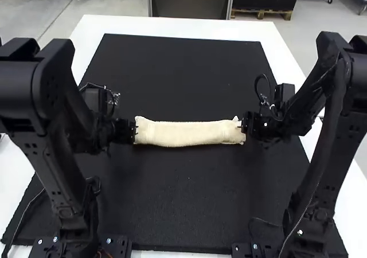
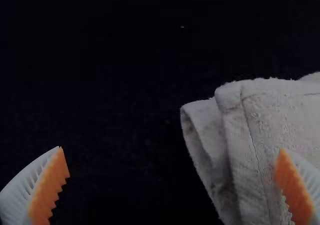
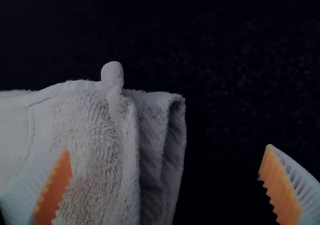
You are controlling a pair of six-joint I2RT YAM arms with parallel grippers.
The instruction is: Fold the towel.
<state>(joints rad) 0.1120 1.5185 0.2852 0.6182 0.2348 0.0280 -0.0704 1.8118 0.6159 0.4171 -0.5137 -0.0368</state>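
Overhead, slim towel, left hand, right hand, both gaping, empty, wrist views revealing layered ends

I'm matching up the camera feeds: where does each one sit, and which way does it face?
High view: fixed above and behind the arms, facing forward and down at the folded towel on the black mat; both arms show.
Left wrist view: on the left arm's wrist, looking at one towel end on the mat; its own gripper shows, fingers apart.
Right wrist view: on the right arm's wrist, looking at the other end; its own gripper shows, fingers apart.
Both wrist views share the towel, at opposite ends.
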